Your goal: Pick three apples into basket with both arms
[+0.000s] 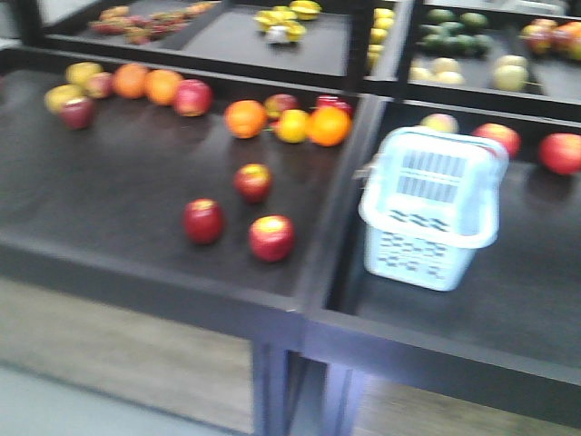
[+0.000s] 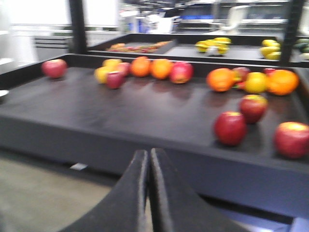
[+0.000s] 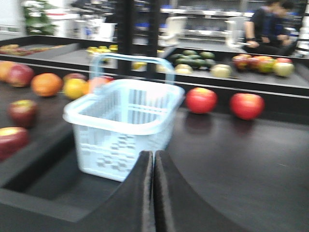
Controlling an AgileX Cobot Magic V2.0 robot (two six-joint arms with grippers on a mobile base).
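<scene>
While the left apple [image 1: 203, 221], the rear apple [image 1: 253, 182] and the nearest apple [image 1: 271, 238] lay loose near the front of the left tray [image 1: 109, 182], apart from the oranges [image 1: 328, 126] behind, and the basket [image 1: 413, 259] stood in the neighbouring tray [image 1: 536, 272] with nothing showing inside, I judged the fruit firm, smooth and apt to roll, best pinched across its widest part from above. My left gripper [image 2: 148, 162] and right gripper [image 3: 153, 162] both hung short of the trays, fingers pressed together, holding nothing.

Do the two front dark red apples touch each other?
Apart: front view shows black tray between left dark red apple and right dark red apple.
</scene>
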